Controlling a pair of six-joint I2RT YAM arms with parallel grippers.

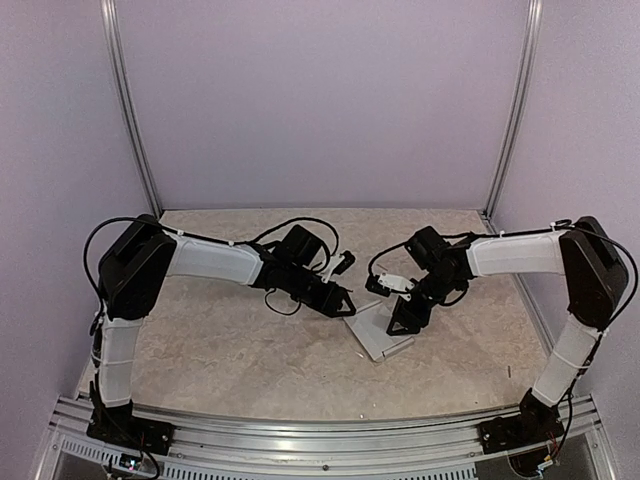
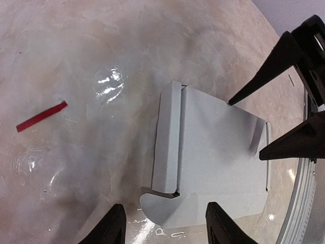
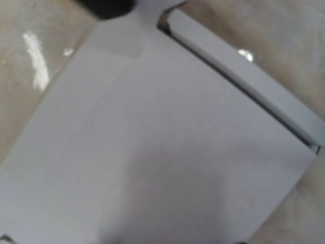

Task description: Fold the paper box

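Pale grey card, the paper box [image 1: 372, 338] lies part-folded on the counter [image 1: 220, 350] between the left gripper [image 2: 165, 205] and right gripper [image 2: 245, 129] — both open. Pin its panel flat; crease the raised strip squarely.

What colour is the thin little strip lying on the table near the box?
The strip is red, clearest in the left wrist view.

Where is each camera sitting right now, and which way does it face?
Top external: above, behind the bases, looking down; both arms, left gripper, right gripper, paper box.
Left wrist: over the table, facing the box; own fingers at bottom, right gripper opposite.
Right wrist: close above the box, blurred; its gripper hardly shows.
Shared: all see the box.
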